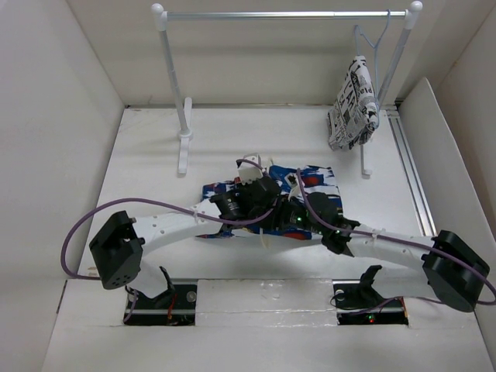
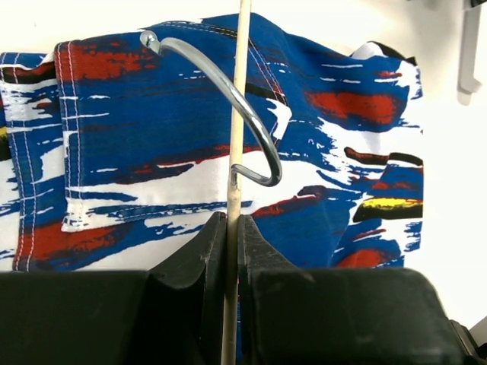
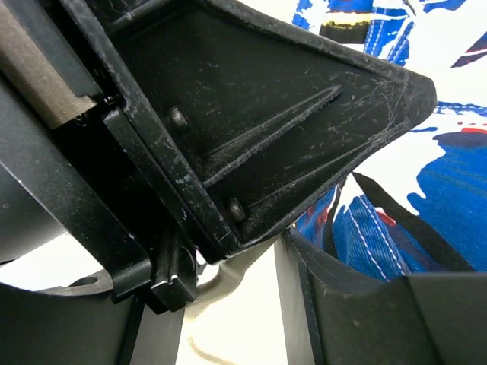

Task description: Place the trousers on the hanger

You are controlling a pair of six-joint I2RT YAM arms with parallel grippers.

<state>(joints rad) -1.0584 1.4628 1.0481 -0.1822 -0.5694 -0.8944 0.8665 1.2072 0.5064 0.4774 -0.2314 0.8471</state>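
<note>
The trousers [image 1: 318,180], blue-and-white with red, yellow and black streaks, lie folded flat on the table's middle. They fill the left wrist view [image 2: 152,129] and show at the right of the right wrist view [image 3: 449,190]. My left gripper [image 2: 232,220] hovers over them, shut on the hanger's thin beige bar [image 2: 240,91]. The hanger's metal hook [image 2: 251,114] curves over the cloth. In the top view the left gripper [image 1: 260,194] hides only the hanger's middle. My right gripper [image 3: 228,296] is open, close under the left gripper's body [image 3: 251,99], at the trousers' near edge [image 1: 298,215].
A white clothes rail [image 1: 287,14] stands at the back. A black-and-white newsprint-lettered cloth [image 1: 353,105] hangs from a light blue wire hanger [image 1: 373,43] at its right end. White walls [image 1: 54,155] close in both sides. Purple cables [image 1: 101,217] loop from the arms.
</note>
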